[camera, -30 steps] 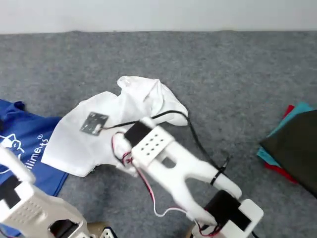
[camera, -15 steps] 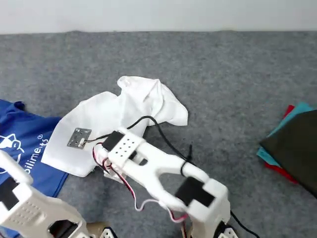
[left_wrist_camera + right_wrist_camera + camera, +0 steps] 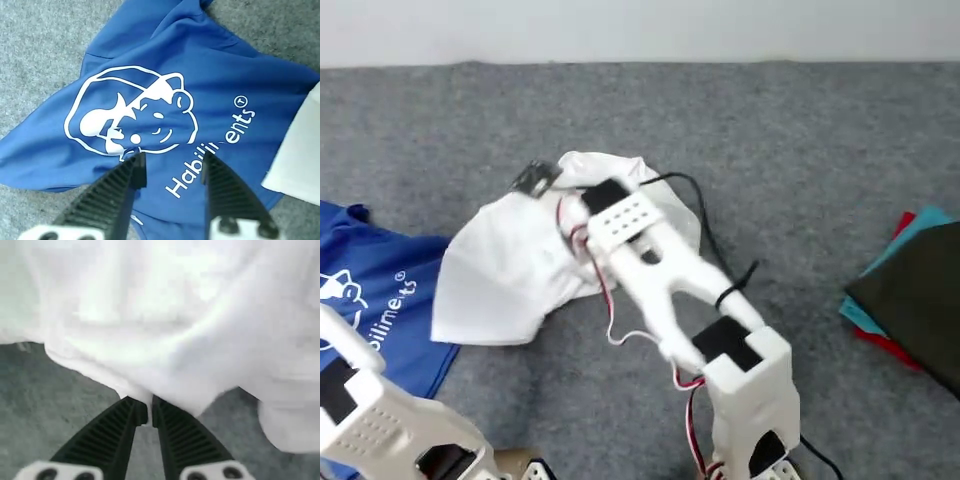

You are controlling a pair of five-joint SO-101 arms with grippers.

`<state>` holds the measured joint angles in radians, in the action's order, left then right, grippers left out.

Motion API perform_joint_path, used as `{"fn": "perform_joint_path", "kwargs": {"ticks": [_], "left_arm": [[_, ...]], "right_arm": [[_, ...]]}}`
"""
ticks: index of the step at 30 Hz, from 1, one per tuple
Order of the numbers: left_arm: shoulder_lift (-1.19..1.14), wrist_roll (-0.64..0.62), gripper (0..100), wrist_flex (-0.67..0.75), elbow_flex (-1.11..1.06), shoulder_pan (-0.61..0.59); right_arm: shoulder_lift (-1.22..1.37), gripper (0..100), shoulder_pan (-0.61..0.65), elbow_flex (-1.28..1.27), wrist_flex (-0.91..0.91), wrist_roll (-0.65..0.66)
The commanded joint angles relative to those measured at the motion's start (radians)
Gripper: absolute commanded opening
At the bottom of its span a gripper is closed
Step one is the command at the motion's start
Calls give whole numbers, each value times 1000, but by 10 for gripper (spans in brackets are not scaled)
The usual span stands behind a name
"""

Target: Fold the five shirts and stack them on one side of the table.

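Note:
A white shirt (image 3: 505, 275) lies crumpled on the grey table, left of centre. My right gripper (image 3: 533, 180) is over its near edge, and in the right wrist view this gripper (image 3: 149, 412) is shut on a fold of the white shirt (image 3: 165, 315), which hangs bunched in front of it. A blue shirt (image 3: 375, 285) with a white print lies flat at the left edge. My left gripper (image 3: 172, 165) hovers open above the blue shirt (image 3: 165, 100), with nothing between its fingers. The left arm (image 3: 380, 425) sits at the near left corner.
A stack of folded shirts (image 3: 915, 300), dark on top of teal and red, rests at the right edge of the table. The white shirt's edge (image 3: 302, 150) lies over the blue one. Bare grey table (image 3: 800, 170) spreads across the far side and centre right.
My right gripper moved a little forward to the white shirt's near edge, pulling fabric with it. The shirt's near side has shifted and bunched. The left arm stayed still.

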<state>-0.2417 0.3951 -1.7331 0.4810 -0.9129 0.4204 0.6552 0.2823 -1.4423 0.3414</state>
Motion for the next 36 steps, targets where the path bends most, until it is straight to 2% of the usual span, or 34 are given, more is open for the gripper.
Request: {"fn": "perform_joint_path", "kwargs": {"ticks": [1,6,14,21,26,32,36], "left_arm": [[58,9,187,-18,-2,3],[66,69,187,-20,-35,37],[66,92,187,-21,-85,54],[66,92,187,-21,-85,57],[68,92,187,-21,-85,52],[68,92,187,-21,-85,68],[68,92,187,-21,-85,72]], "right_arm": [[-10,11,-56,158,-153,81],[-10,11,-77,345,-360,206],[-160,10,-185,347,-355,423],[-188,10,-206,347,-357,594],[-180,13,-263,344,-357,626],[-90,14,-171,242,-337,534],[47,20,-165,244,-277,511]]}}
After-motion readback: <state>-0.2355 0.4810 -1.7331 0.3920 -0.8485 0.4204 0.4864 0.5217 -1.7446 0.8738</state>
